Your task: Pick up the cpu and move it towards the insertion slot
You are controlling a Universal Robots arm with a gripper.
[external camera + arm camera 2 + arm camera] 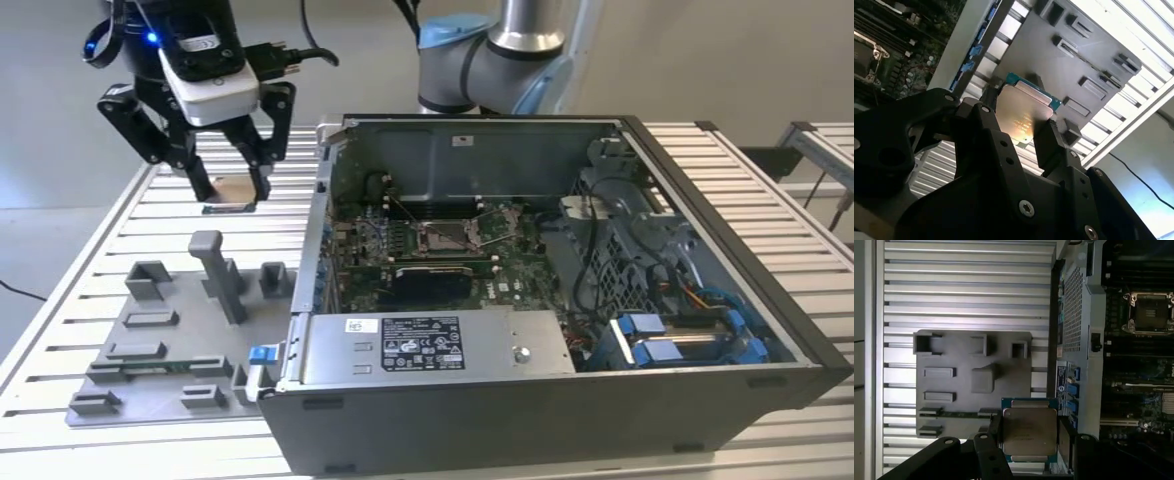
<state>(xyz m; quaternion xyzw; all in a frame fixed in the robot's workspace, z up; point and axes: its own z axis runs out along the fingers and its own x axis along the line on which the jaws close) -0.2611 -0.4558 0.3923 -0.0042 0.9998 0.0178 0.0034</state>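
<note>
Gripper (230, 185) clamped on cpu (231, 189) edges, hanging free above slatted table (80, 290) upper left of exterior view, well apart from insertion slot (443, 236) inside computer case (747, 300).

The cpu (1029, 435) has a smooth, pale metallic face with a soft sheen and a green board edge. The gripper (227, 185) has matt black jaws fastened with bright metal screws (1026, 208). The fixture (174, 340) is matt grey plastic. The counter (969, 285) is ribbed, pale satin metal. The computer case (534, 420) is dark, matt sheet metal. The insertion slot (441, 236) has a shiny silver metal frame on green circuit board (514, 250).
</note>
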